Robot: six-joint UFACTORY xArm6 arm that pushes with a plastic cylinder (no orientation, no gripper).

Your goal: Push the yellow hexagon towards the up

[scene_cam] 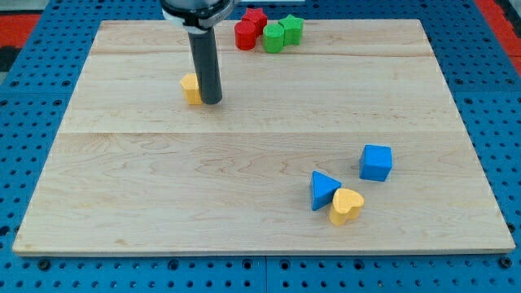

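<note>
Upper left of wooden board (pixel 244 163): my tip (pixel 212 102) touching small yellow hexagon block (pixel 190 88), right side; no gripper fitted; upward push still remaining.

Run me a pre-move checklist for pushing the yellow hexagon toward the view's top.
1. My tip shows: ok, at the rod's lower end.
2. Tip against the yellow hexagon: ok, at its right edge.
3. Tip below the hexagon for an upward push: not ok, it is beside it.
4. Path to the view's top free: ok, the red blocks and green blocks sit further right.
5. Hexagon's full shape: cannot tell, the rod hides part of it.
</note>
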